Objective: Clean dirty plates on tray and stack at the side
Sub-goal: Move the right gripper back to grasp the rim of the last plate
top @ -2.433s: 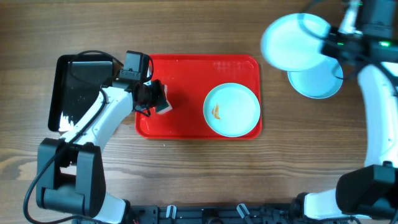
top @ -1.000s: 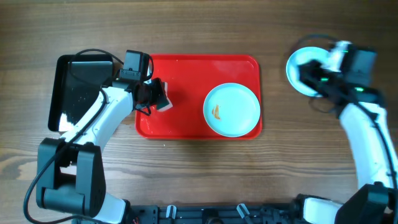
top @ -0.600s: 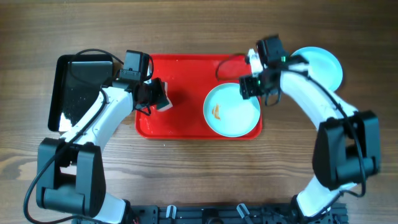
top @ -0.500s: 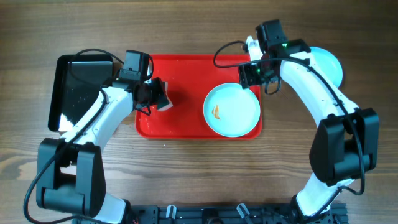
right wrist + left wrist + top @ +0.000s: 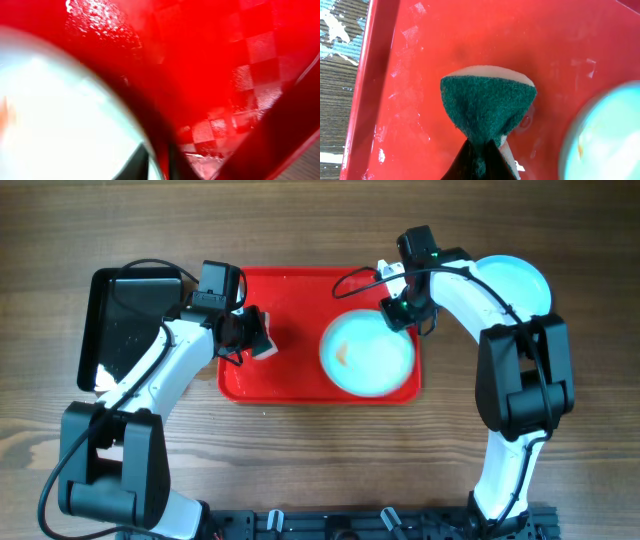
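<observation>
A pale blue-white plate [image 5: 365,358] with a small orange smear lies on the right half of the red tray [image 5: 300,375]; it looks blurred. My right gripper [image 5: 398,312] is at its upper right rim. In the right wrist view its fingers [image 5: 160,161] are closing on the plate's rim [image 5: 50,100], one above and one below. My left gripper [image 5: 250,338] is shut on a green and white sponge [image 5: 487,105] over the tray's left part [image 5: 410,75]. The plate's edge shows in the left wrist view [image 5: 610,135]. Clean pale plates [image 5: 520,280] lie on the wood to the right.
A smaller glossy black tray [image 5: 120,320] lies to the left of the red one, partly under my left arm. My right arm arches over the stacked plates. Wet patches shine on the red tray floor [image 5: 225,55].
My right arm set a plate on the one at the right, swung left to the tray and is closing on the smeared plate's rim. That plate has shifted slightly left. My left arm has not moved.
</observation>
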Controlling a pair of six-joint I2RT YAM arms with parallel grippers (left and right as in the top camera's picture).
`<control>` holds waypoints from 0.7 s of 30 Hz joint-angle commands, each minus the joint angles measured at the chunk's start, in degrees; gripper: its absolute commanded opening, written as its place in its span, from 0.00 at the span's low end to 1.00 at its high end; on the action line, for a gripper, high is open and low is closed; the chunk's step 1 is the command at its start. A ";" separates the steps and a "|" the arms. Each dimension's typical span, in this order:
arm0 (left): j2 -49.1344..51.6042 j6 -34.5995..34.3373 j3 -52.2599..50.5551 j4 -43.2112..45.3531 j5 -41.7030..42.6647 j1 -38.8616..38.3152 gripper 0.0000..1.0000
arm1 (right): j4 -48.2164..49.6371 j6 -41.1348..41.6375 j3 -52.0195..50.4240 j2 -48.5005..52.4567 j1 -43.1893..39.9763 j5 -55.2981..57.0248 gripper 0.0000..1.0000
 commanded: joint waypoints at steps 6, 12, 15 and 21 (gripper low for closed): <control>-4.50 0.35 1.40 0.04 4.17 -0.11 0.04 | 0.37 5.66 0.00 0.83 8.00 -3.96 0.06; -6.95 1.84 1.38 -1.99 7.58 -1.16 0.04 | 7.06 11.76 0.04 0.94 13.40 -0.20 0.21; -6.95 1.79 1.38 -3.13 7.58 -2.91 0.04 | 6.23 14.75 1.95 0.92 12.09 -0.24 0.27; -6.91 1.84 1.07 -4.94 7.52 -4.39 0.04 | -15.13 15.96 11.74 0.83 8.39 -10.14 0.40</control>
